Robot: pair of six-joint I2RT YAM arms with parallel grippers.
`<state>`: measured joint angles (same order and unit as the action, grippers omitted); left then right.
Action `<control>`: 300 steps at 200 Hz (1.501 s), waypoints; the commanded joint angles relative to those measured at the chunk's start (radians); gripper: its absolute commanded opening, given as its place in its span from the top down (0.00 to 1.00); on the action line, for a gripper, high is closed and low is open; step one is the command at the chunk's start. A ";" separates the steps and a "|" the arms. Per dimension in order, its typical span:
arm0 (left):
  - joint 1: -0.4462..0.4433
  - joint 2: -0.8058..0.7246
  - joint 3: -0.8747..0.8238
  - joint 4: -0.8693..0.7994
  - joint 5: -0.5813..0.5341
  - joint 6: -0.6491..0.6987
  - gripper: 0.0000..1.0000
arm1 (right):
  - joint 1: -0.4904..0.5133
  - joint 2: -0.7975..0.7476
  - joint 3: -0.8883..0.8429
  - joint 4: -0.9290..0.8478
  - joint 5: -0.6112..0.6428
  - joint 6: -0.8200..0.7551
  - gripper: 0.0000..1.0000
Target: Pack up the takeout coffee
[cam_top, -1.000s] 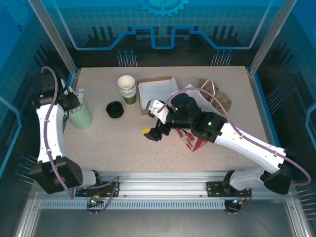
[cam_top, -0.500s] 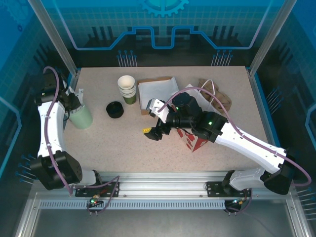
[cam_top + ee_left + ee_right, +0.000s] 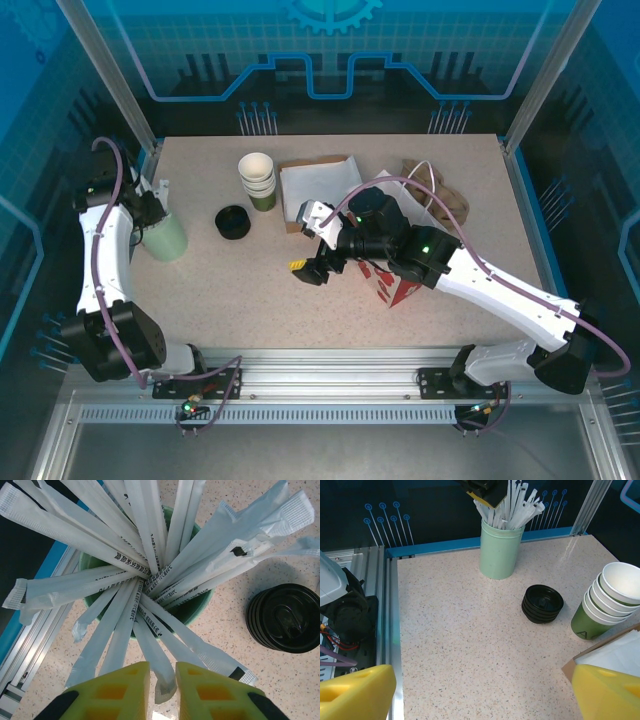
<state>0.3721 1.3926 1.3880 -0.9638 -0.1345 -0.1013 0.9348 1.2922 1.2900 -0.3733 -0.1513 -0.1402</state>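
Speckled beige worktop (image 3: 230, 290), matt and bare across the near left, boxed in by aluminium posts (image 3: 104, 70) and blue see-through panels (image 3: 420, 50) printed with circuit lines; slotted rail (image 3: 320, 362) along the near edge, blue strip (image 3: 445, 547) along the left edge. Toward the back, left of centre: stack of green cups (image 3: 259, 182), white inside, upright and open-topped. Near them on the left, standing apart: low stack of black lids (image 3: 233, 222), flat on the worktop. At the left edge: mint cup (image 3: 166, 240) crammed with white wrapped sticks (image 3: 150, 555) fanning outward. Left tool (image 3: 162, 680) right above that cup, yellow fingers (image 3: 117, 692) nearly together, one stick's end in the narrow gap; clamped or not, cannot tell. Right tool (image 3: 482, 692) high over mid-worktop, spread wide and empty, facing cups and lids. Just beside the cups on the right: white sheets on a brown base (image 3: 318, 183). Under the right arm: red-and-white carton (image 3: 393, 287), and behind it a crumpled brown bag (image 3: 445, 200) near the back right
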 commanded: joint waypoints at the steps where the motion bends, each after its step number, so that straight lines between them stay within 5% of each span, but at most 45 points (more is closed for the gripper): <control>1: 0.011 0.015 -0.014 -0.007 0.001 0.009 0.81 | -0.011 -0.002 0.003 0.008 -0.022 -0.012 0.08; 81: 0.009 -0.062 0.054 -0.039 -0.033 0.015 0.96 | -0.013 -0.001 0.015 0.001 -0.027 -0.006 0.08; 145: -0.010 -0.247 0.307 -0.108 -0.034 0.006 1.00 | -0.040 -0.023 0.064 -0.045 -0.018 0.043 0.08; 172: -0.082 -0.305 0.466 -0.112 0.084 -0.054 1.00 | -0.067 -0.047 0.107 -0.098 0.002 0.047 0.08; 208: -0.142 -0.345 0.572 0.009 0.505 -0.272 1.00 | -0.138 -0.100 0.172 -0.216 0.081 0.035 0.08; 230: -0.194 -0.371 0.528 0.157 0.641 -0.410 1.00 | -0.225 -0.156 0.204 -0.293 0.124 0.062 0.07; 265: -0.316 -0.334 0.486 0.257 0.658 -0.474 1.00 | -0.319 -0.245 0.215 -0.387 0.228 0.080 0.07; 300: -0.579 -0.210 0.506 0.230 0.540 -0.384 1.00 | -0.391 -0.289 0.222 -0.467 0.257 0.094 0.07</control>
<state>-0.0662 1.0966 1.8931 -0.7528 0.4385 -0.4988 0.5804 1.0157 1.4830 -0.7357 0.0509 -0.0715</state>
